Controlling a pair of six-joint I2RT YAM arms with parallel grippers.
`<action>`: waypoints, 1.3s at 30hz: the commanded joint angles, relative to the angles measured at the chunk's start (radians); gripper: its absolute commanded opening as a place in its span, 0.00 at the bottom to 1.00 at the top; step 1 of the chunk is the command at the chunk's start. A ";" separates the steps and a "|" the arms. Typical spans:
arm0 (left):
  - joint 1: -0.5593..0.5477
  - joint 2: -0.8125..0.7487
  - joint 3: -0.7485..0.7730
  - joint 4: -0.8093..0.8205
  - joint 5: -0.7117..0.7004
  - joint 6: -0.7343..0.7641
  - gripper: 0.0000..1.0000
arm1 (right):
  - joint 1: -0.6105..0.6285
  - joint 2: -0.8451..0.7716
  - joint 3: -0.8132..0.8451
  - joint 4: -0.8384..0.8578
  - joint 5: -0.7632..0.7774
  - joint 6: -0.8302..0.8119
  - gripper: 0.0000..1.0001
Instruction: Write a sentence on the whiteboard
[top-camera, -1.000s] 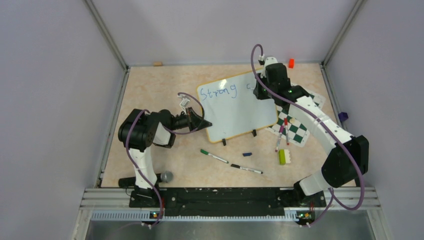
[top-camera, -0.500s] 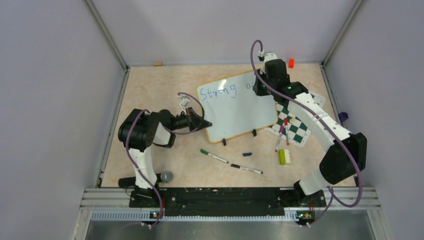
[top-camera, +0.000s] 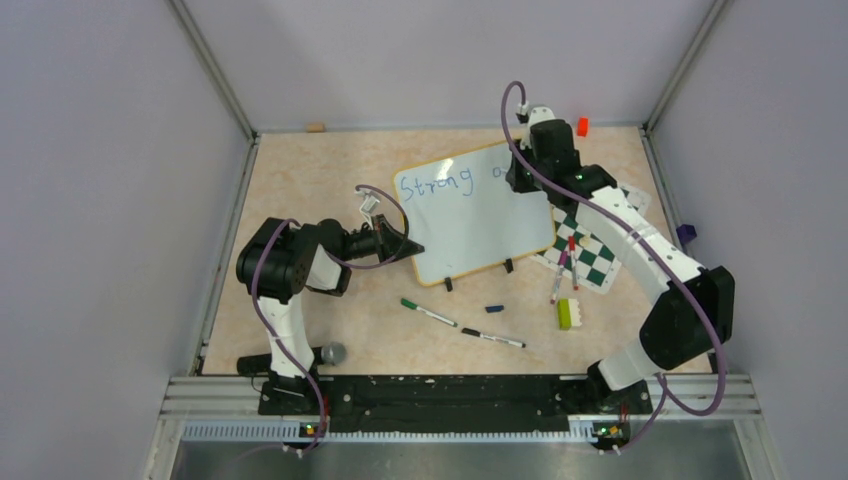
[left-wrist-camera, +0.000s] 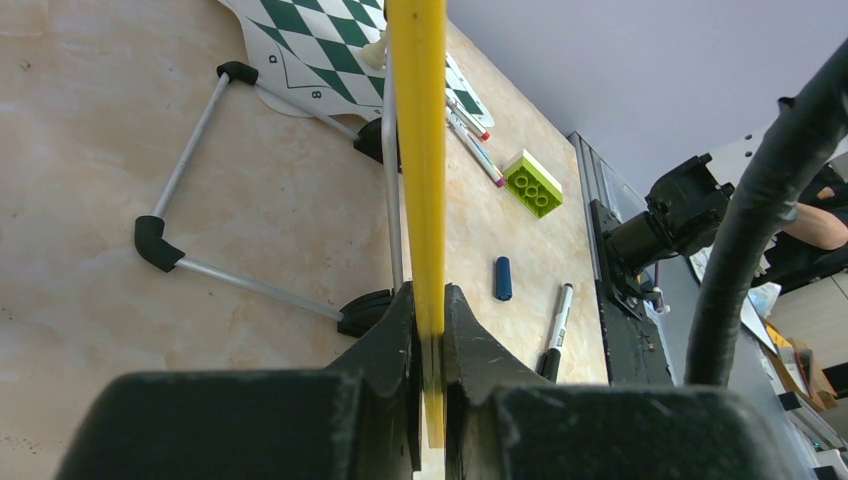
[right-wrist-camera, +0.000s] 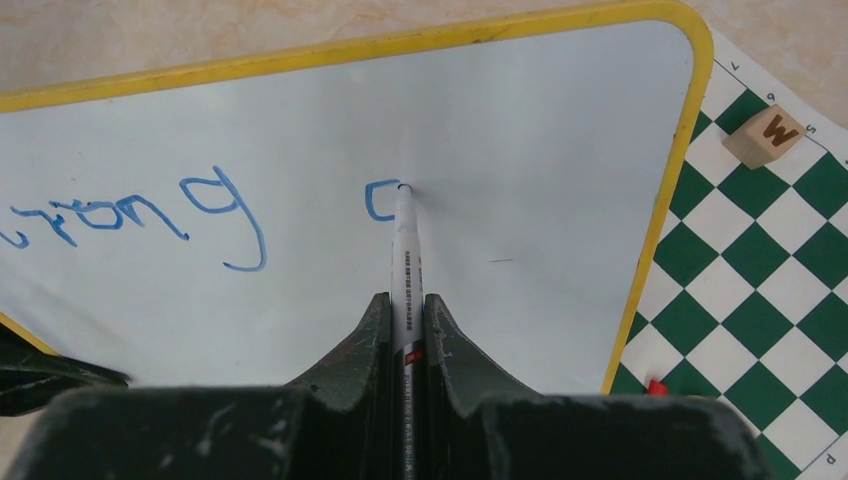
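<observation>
The white rounded-corner whiteboard with a thin yellow rim (top-camera: 480, 225) stands tilted toward the far centre of the beige marble-patterned surface (top-camera: 300, 180). Its right edge lies beside the green-and-white checkered chessboard (top-camera: 600, 258). Blue handwritten lettering (top-camera: 437, 183) runs along its upper part and reads "Strong", followed by one small loop-shaped stroke. The left claw (left-wrist-camera: 430, 300) is clenched on the board's yellow edge near its lower left corner. The right claw (right-wrist-camera: 405, 305) is clamped on a white-barrelled marker (right-wrist-camera: 404, 240), whose tip touches the board at the loop.

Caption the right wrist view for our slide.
Right claw presses a marker tip to the whiteboard, the blue sentence unfinished.
</observation>
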 joint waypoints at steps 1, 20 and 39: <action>-0.020 0.006 0.006 0.096 0.105 0.064 0.00 | -0.014 -0.027 -0.032 0.016 0.019 -0.011 0.00; -0.021 -0.002 0.002 0.096 0.105 0.065 0.00 | -0.013 -0.063 -0.035 -0.017 0.021 -0.033 0.00; -0.021 -0.002 0.002 0.096 0.105 0.062 0.00 | -0.036 -0.120 0.044 -0.016 -0.019 -0.017 0.00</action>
